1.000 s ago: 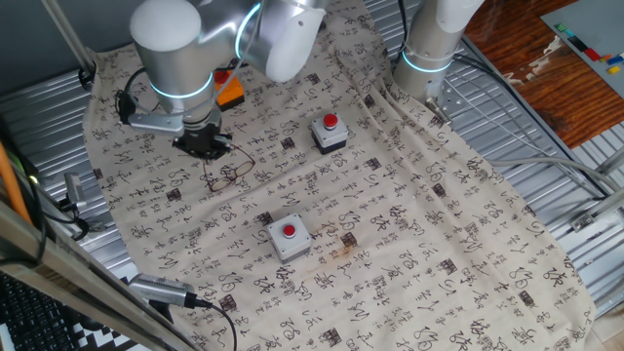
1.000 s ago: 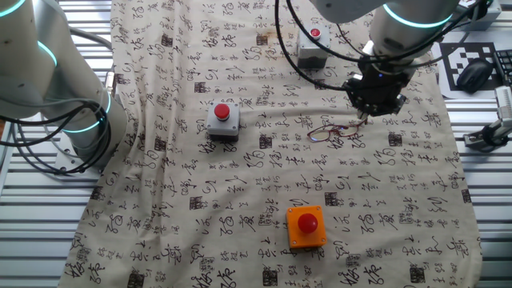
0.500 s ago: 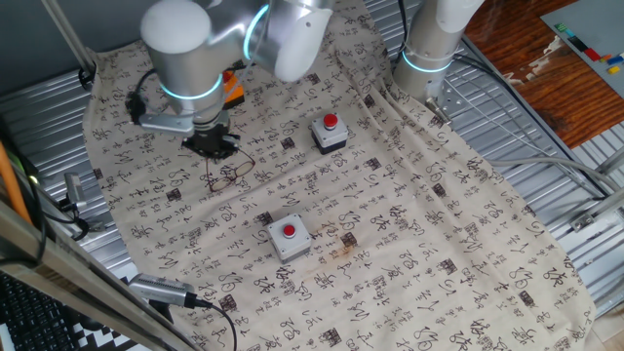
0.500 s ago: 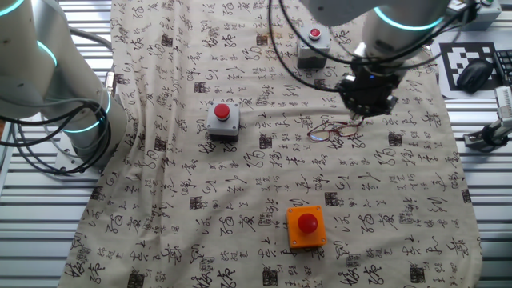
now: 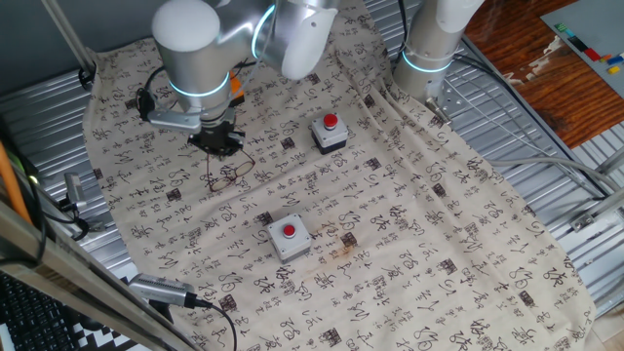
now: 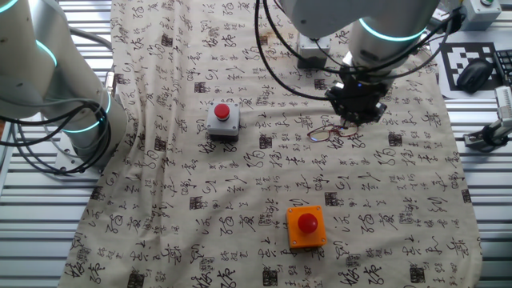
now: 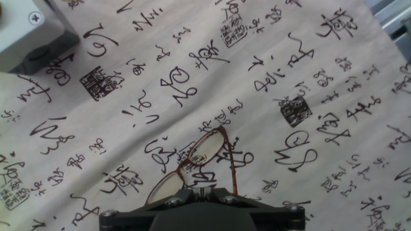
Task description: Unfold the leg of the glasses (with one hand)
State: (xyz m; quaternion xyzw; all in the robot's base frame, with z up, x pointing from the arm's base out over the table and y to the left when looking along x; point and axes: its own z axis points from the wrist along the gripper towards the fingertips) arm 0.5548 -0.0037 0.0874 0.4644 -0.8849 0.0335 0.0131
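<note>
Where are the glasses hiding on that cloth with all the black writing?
Find the big silver robot arm bending over the beige printed cloth. Just under its black gripper lie thin reddish-brown wire-framed glasses with clear lenses. Unlike the grey boxes with red buttons nearby, they are flat, thin wire.

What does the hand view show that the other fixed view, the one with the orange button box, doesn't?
Only the hand view shows the glasses close up: two clear lenses, thin reddish-brown rims and one leg running toward the gripper, whose closed fingertips show at the bottom middle. Only the other fixed view shows the whole gripper above them, the orange button box and a second arm. Both show the printed cloth and a grey button box.
</note>
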